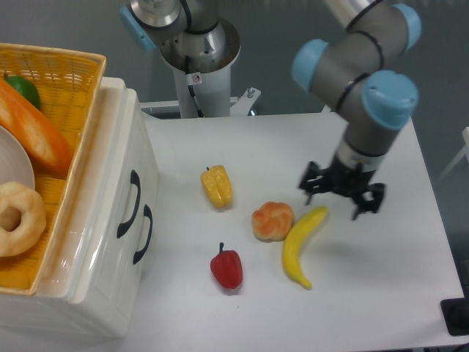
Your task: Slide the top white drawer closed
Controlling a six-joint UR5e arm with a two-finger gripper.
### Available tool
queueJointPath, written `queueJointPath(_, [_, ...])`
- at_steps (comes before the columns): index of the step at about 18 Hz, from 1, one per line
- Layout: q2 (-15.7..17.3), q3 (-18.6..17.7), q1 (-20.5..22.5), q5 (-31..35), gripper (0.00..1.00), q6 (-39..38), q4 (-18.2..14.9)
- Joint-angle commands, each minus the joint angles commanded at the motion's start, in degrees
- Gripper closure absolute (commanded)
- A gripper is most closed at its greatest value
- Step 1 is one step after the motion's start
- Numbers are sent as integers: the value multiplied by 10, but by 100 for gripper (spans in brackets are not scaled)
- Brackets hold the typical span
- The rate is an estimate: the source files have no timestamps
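The top white drawer [123, 165] sits flush in the cream-white cabinet at the left, its black arched handle [132, 204] lying against the front. The lower drawer's handle [144, 235] is just below it. My gripper [333, 202] hangs far to the right, above the table near the tip of a banana [300, 246]. Its fingers [308, 184] are spread and hold nothing, so it is open.
A yellow wicker basket [69, 81] with bread, a doughnut and a green vegetable rests on the cabinet. On the table lie a yellow pepper [218, 186], an orange bun [272, 221], a red pepper [227, 268] and the banana.
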Motion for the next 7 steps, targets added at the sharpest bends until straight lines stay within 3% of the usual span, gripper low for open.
queueJointPath(7, [2, -1, 47, 33, 0, 102, 1])
